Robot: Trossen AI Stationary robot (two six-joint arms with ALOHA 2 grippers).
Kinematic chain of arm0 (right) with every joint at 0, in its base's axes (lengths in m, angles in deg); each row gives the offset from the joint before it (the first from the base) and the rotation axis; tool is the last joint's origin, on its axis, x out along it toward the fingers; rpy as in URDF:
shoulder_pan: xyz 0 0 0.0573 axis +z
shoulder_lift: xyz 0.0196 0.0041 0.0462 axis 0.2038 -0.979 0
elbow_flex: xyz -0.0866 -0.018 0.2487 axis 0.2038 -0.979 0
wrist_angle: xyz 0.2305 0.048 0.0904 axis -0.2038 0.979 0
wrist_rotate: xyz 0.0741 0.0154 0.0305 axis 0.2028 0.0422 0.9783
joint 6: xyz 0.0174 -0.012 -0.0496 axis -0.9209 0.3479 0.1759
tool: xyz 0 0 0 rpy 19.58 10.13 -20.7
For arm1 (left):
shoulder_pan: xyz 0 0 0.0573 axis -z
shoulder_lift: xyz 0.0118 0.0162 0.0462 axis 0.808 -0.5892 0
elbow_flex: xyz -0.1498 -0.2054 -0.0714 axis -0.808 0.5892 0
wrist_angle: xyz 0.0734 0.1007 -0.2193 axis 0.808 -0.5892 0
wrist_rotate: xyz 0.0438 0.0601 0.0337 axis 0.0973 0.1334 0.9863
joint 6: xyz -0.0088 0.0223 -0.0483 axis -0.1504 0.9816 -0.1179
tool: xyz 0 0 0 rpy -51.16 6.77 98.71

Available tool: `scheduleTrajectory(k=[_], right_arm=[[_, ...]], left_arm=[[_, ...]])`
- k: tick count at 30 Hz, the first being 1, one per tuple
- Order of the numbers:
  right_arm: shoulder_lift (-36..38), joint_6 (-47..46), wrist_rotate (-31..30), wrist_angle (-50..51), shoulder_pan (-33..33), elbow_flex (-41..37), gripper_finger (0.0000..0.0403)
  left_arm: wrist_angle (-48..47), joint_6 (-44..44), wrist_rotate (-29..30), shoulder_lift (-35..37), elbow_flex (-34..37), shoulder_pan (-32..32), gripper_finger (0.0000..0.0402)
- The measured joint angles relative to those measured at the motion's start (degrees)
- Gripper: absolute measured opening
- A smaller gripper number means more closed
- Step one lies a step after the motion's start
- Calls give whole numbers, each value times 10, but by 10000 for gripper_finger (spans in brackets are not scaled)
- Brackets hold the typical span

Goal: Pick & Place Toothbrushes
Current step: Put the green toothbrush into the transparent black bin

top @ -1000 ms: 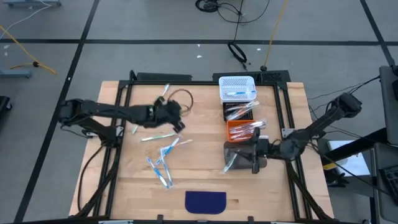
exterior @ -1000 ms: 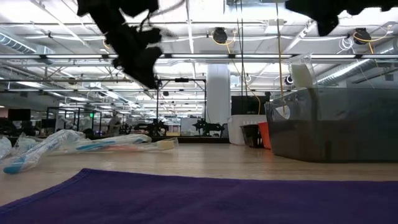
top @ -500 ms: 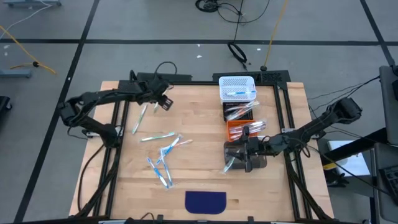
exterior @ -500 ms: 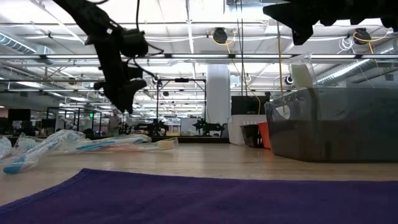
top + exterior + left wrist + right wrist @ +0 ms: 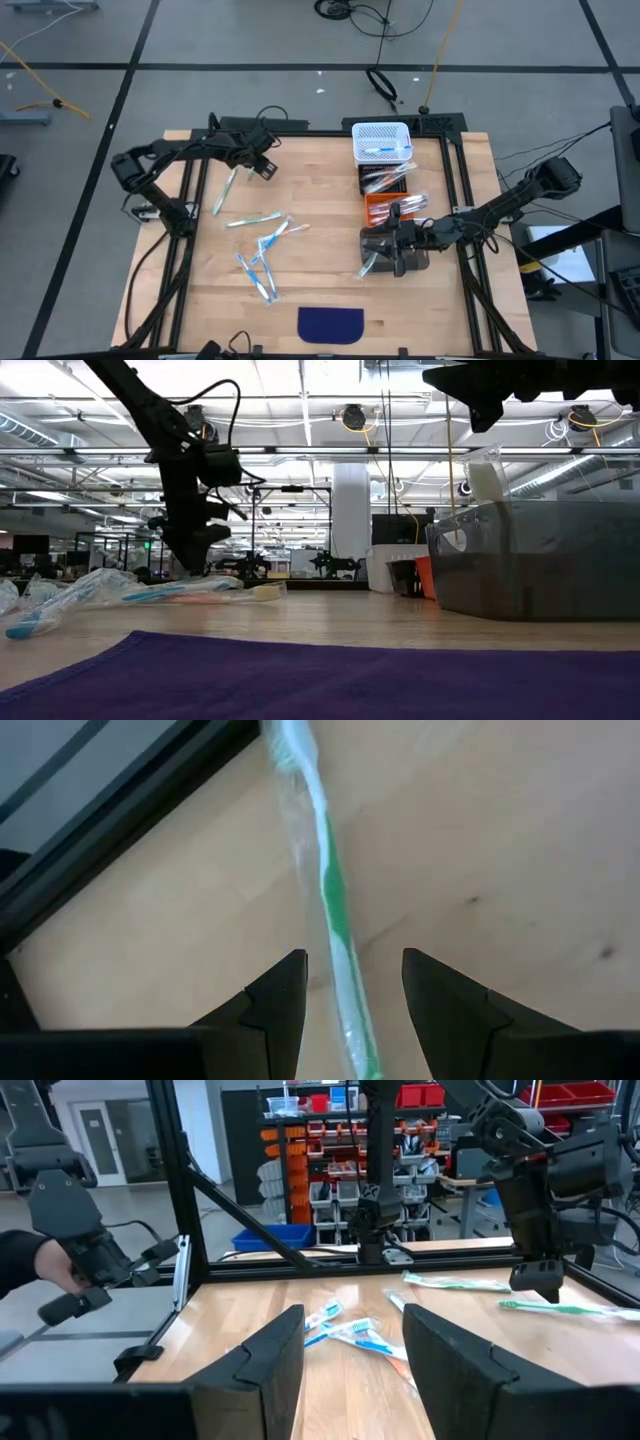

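From above, left side: my left gripper (image 5: 262, 160) hangs near the table's (image 5: 330, 270) far left corner, with a green toothbrush (image 5: 227, 190) just beside it, long axis running from the far edge toward me.
From above, centre: I see loose toothbrushes (image 5: 262, 255) scattered on the wood, pointing different ways.
From above, right side: my right gripper (image 5: 392, 252) sits over the dark bin (image 5: 385, 262); the orange bin (image 5: 392, 208) and white basket (image 5: 381, 141) line up behind it, each with wrapped brushes inside.
Table-level view: left gripper (image 5: 190, 550) is just above the wrapped brushes (image 5: 150, 592) lying flat; the dark bin (image 5: 535, 560) hides its own contents.
Left wrist view: fingers (image 5: 275, 1000) stand wide apart, holding nothing; the green toothbrush (image 5: 325, 870) lies between them, its handle end cut off at the frame edge.
Right wrist view: fingers (image 5: 260, 1355) stand apart and empty; brushes (image 5: 345, 1330) lie well beyond them, and the other arm (image 5: 535, 1200) stands over a green one (image 5: 555, 1308). A person's hand (image 5: 50, 1265) shows beyond the frame.
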Motion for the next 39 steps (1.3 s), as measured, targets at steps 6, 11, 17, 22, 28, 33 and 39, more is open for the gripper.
scheduleTrajectory(k=[6,11,17,22,28,33,39], right_arm=[[0,0,0,0,0,0,164],[0,0,0,0,0,0,162],[0,0,0,-2,0,0,162],[0,-1,0,-2,0,0,162],[0,-2,0,-2,0,0,160],[0,-2,0,-2,0,0,159],[0,-2,0,0,0,0,158]], left_arm=[[-7,-8,-3,-10,0,-11,168],[-7,-8,-22,-48,0,-24,168],[-1,-10,-16,-82,-3,-22,160],[-1,-10,-22,-77,-3,-21,89],[2,1,-24,-67,-1,-21,16],[-5,1,-11,-58,1,-17,8],[-18,-4,-11,-29,1,1,6]])
